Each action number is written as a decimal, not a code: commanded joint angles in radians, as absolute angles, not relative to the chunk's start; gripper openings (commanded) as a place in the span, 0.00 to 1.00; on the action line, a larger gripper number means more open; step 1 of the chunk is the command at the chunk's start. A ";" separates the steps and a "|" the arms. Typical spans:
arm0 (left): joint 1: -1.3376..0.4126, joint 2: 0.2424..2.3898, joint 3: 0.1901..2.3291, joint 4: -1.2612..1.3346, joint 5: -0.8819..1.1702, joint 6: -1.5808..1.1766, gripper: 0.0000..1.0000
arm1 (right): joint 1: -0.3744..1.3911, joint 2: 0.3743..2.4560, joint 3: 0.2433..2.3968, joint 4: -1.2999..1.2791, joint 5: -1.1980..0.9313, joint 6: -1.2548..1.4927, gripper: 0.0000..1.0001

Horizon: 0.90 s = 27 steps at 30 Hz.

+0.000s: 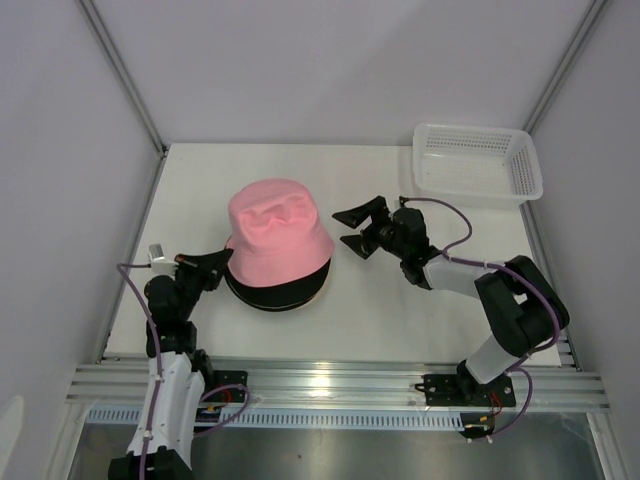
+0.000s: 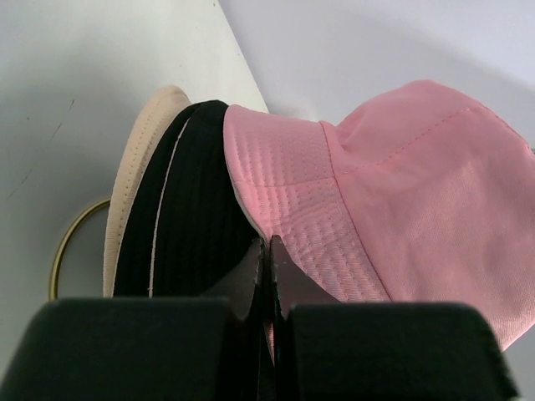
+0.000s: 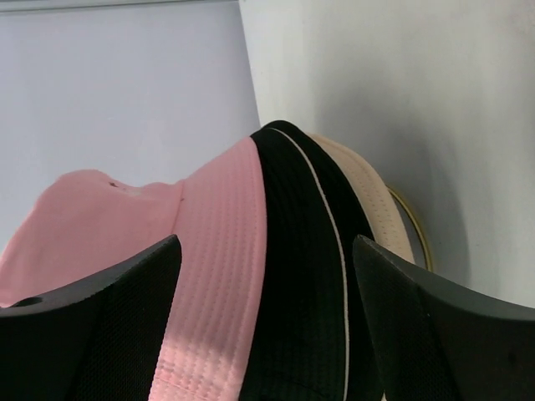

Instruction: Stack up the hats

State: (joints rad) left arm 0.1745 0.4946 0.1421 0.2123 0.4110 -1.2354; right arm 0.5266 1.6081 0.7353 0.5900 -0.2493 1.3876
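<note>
The hats sit in one stack mid-table. The pink bucket hat (image 1: 275, 225) is on top, over black hat brims (image 1: 285, 293). In the left wrist view the pink hat (image 2: 401, 184) lies over two black brims (image 2: 192, 209) and a tan brim (image 2: 138, 167) at the bottom. My left gripper (image 1: 218, 260) is at the stack's left edge, its jaws (image 2: 269, 244) shut on the pink hat's brim. My right gripper (image 1: 340, 228) is open just right of the stack and holds nothing. In its wrist view (image 3: 266, 242) the pink (image 3: 221, 251), black (image 3: 301, 251) and tan (image 3: 368, 200) brims lie ahead between the fingers.
A thin gold wire stand (image 2: 67, 242) shows under the stack and also in the right wrist view (image 3: 415, 224). A white lattice basket (image 1: 478, 160) stands at the back right corner. White walls enclose the table on three sides.
</note>
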 commanded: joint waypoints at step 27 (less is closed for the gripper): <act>0.133 0.463 0.109 0.239 0.387 -1.131 0.01 | 0.618 1.672 0.819 0.775 -0.307 1.562 0.38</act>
